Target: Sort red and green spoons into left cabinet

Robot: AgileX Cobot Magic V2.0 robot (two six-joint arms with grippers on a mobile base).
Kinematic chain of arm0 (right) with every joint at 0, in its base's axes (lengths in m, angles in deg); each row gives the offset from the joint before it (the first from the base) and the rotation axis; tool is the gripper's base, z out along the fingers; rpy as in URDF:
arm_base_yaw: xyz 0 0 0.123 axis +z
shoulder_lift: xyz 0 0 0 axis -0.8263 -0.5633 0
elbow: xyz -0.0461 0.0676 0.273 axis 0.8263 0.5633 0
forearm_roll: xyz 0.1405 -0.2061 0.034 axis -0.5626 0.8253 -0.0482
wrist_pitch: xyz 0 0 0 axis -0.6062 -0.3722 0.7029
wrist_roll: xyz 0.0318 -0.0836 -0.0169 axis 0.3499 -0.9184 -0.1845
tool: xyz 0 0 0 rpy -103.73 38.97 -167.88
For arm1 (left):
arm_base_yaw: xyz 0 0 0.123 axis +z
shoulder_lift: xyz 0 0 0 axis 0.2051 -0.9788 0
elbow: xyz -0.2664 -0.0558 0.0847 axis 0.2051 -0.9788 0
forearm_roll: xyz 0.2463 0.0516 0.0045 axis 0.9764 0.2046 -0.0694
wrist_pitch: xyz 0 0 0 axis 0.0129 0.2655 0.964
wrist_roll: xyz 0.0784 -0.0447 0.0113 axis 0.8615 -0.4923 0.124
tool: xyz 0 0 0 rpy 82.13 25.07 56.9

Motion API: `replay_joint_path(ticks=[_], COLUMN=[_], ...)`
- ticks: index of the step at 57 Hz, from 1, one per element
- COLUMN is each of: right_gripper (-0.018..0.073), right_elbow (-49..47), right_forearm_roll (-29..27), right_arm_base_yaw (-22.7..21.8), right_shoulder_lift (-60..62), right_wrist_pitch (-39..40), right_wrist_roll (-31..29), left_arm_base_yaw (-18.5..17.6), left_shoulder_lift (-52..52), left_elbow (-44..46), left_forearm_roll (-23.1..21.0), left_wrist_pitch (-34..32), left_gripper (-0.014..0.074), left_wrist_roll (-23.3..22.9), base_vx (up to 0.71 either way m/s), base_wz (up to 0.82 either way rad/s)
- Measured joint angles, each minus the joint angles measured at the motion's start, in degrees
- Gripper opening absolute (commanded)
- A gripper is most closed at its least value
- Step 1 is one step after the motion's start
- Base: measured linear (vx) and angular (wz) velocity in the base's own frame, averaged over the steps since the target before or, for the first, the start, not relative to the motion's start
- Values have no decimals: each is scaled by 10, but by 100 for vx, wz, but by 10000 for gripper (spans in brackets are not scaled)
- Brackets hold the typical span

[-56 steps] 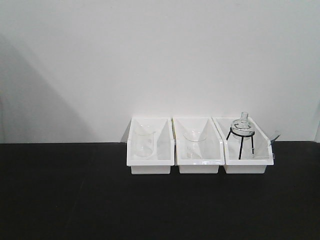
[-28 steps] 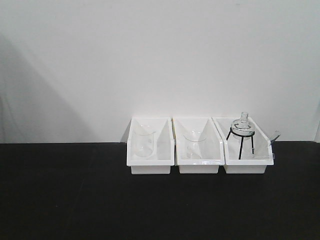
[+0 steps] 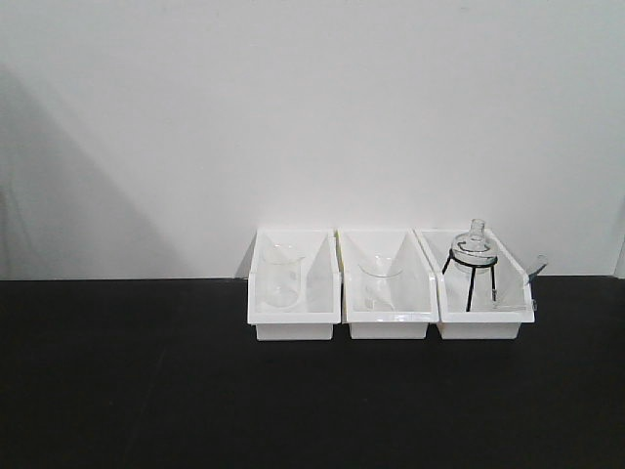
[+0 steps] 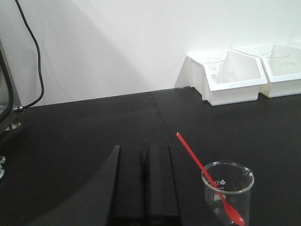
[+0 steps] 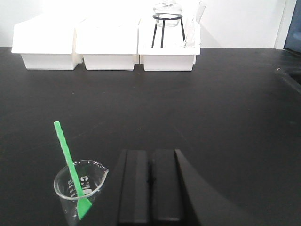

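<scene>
The red spoon (image 4: 204,168) stands tilted in a small glass beaker (image 4: 227,189) on the black table, its bowl down and handle leaning up to the left, just right of my left gripper (image 4: 145,149). That gripper is shut and empty. The green spoon (image 5: 69,164) stands tilted in another glass beaker (image 5: 77,188), just left of my right gripper (image 5: 150,153), which is shut and empty. Neither gripper touches a spoon or beaker. The left cabinet is out of view. No gripper or spoon shows in the front view.
Three white bins (image 3: 389,283) stand in a row against the white wall; two hold glass beakers, the right one holds a flask on a black tripod (image 3: 473,264). A black cable (image 4: 35,56) hangs at the far left of the left wrist view.
</scene>
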Motion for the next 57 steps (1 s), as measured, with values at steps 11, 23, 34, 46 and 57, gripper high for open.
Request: replay_joint_path(ticks=[11, 23, 34, 46, 57], right_gripper=[-3, -3, -3, -3, -3], right_elbow=[0, 0, 0, 0, 0], right_forearm_roll=[37, 62, 61, -20, -49], right_arm_base_yaw=[0, 0, 0, 0, 0], right_shoulder_lift=[0, 0, 0, 0, 0], right_wrist_pitch=[20, 28, 30, 30, 35], right_wrist_roll=[-30, -49, -51, -6, 1], left_arm_base_yaw=[0, 0, 0, 0, 0], left_shoulder_lift=[0, 0, 0, 0, 0], left_elbow=[0, 0, 0, 0, 0], left_forearm_roll=[0, 0, 0, 0, 0], left_wrist_pitch=[0, 0, 0, 0, -1], left_gripper=[-1, -1, -1, -1, -1], left_wrist_roll=[0, 0, 0, 0, 0], base_vx=[0, 0, 0, 0, 0], base_wz=[0, 0, 0, 0, 0])
